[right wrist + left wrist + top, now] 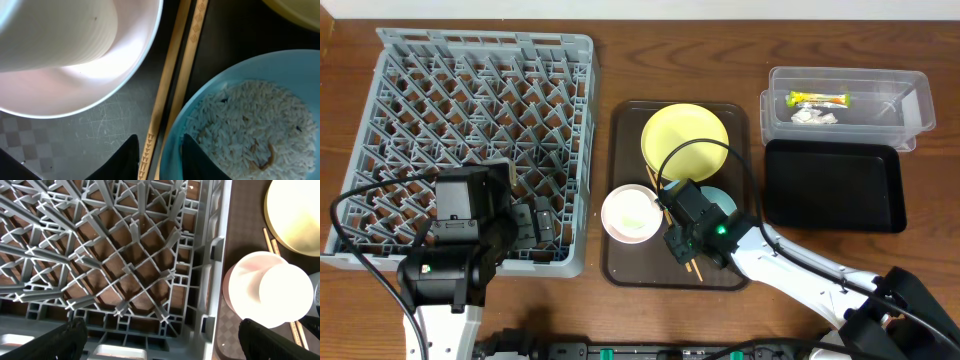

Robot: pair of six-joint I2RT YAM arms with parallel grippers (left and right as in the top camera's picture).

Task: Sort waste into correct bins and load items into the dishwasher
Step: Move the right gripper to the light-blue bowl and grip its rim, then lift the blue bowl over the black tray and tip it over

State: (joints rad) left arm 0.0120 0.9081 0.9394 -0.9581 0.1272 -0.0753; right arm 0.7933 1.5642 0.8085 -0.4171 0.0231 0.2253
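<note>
Beside glossy round bowl (pixel 75 60): thin wooden chopsticks (pixel 168 70).

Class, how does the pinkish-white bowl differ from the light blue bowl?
The light blue bowl holds rice grains; the pinkish-white bowl shows none. Overhead, the pinkish-white bowl is in plain view; the light blue bowl is mostly hidden under the right arm. Both sit on the brown tray, chopsticks between them.

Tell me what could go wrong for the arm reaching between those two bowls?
The right gripper is closing around the chopsticks, one finger right by the rim of the blue bowl; closing may nudge it and spill the rice. The thin chopsticks lie flat on the tray, so one could slip free.
</note>
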